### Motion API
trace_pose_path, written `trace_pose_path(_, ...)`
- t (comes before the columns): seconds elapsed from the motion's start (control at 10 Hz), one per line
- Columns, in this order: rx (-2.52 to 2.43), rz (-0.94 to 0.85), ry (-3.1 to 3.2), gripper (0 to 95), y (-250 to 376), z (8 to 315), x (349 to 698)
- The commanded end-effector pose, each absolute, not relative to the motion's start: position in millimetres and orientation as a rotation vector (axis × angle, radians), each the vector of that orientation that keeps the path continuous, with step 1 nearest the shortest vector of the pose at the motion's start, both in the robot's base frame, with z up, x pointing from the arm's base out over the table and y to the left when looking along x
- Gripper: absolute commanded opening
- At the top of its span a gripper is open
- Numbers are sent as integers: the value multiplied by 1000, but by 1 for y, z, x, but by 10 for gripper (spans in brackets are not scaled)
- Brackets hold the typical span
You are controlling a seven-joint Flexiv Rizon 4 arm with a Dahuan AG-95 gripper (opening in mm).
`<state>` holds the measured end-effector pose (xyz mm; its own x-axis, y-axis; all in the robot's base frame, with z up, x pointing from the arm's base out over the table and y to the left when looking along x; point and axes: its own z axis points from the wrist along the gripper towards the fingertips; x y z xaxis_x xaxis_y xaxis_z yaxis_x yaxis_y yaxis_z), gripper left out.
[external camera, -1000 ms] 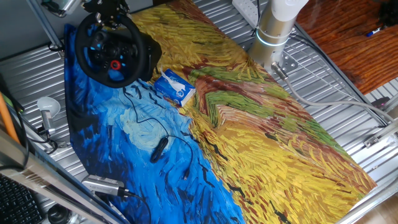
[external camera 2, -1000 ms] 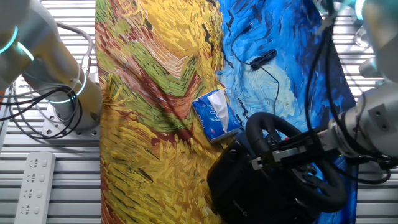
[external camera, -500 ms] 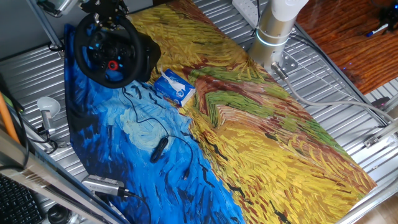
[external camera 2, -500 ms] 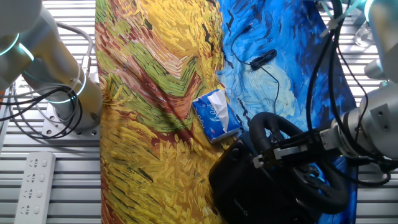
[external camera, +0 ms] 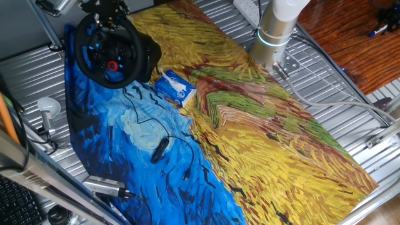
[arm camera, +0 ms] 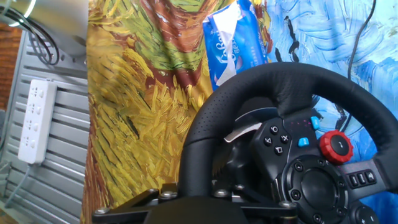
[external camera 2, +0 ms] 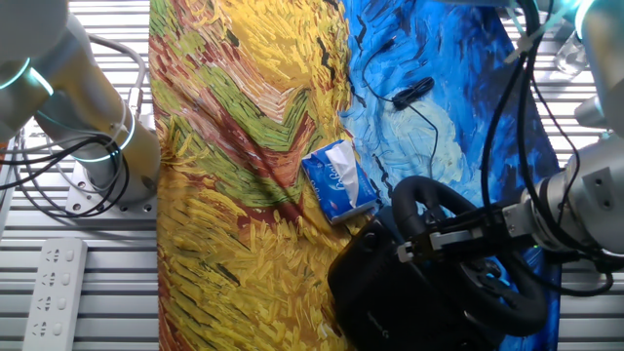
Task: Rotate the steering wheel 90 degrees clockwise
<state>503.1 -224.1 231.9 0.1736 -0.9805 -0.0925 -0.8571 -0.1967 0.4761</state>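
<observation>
The black steering wheel [external camera: 135,45] stands on its dark base at the far left end of the painted cloth, with a red knob [external camera: 113,65] on its hub. My gripper [external camera: 106,15] sits at the top of the rim, shut on it. From the other side the wheel [external camera 2: 435,192] is at the bottom right, and my gripper [external camera 2: 415,241] clamps its rim from the right. In the hand view the thick rim [arm camera: 200,134] runs down between the jaws of the gripper [arm camera: 193,200], with the red knob [arm camera: 336,144] at right.
A small blue-white box [external camera: 175,87] lies just beside the wheel's base. A black cable with a small pod [external camera: 160,149] trails over the blue cloth. The robot's base column [external camera: 275,31] stands at the back. A white power strip [arm camera: 34,121] lies on the metal slats.
The wheel has turned a little with my gripper on its rim. The red knob has shifted slightly left in the fixed view. Since half a second ago almost nothing has moved.
</observation>
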Motion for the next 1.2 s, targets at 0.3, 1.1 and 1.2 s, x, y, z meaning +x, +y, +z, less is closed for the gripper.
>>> trace_pose_path(0.3, 2124, -553, -1773, 0, -223, 230, 505)
trace_pose_path(1.1, 2076, -562, -1819, 0, -221, 229, 506)
trace_pose_path(1.2, 2080, -564, -1815, 0, -221, 229, 506)
